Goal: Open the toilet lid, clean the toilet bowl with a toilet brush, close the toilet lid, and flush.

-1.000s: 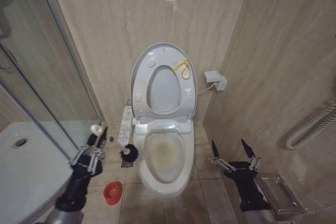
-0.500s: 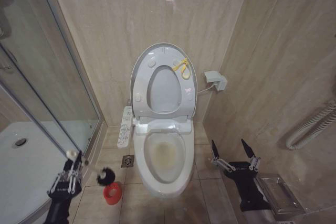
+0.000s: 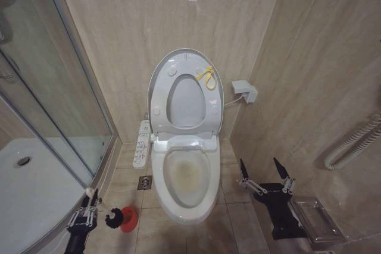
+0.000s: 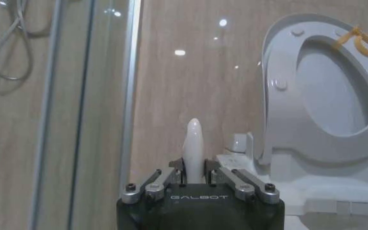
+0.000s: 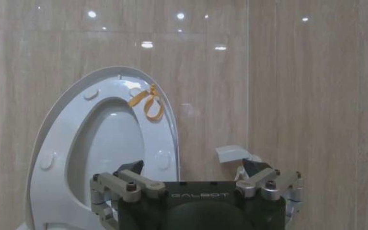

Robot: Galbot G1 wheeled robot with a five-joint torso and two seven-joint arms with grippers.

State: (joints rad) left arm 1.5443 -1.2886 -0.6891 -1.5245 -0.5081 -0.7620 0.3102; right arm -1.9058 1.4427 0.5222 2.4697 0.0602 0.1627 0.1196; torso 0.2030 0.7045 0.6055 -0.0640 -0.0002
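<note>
So the left gripper (image 3: 84, 217) has dropped low and back toward the shower tray (image 3: 36, 197), taking the brush (image 3: 102, 215) from beside the bowl (image 3: 186, 176) down to the red holder (image 3: 127, 219), head touching it. It's clamped on the handle near the top. Looks light and stiff, probably slick plastic. Lid (image 3: 185, 90) stands up. Right gripper (image 3: 265, 176) waits by the right wall, fingers spread.
</note>
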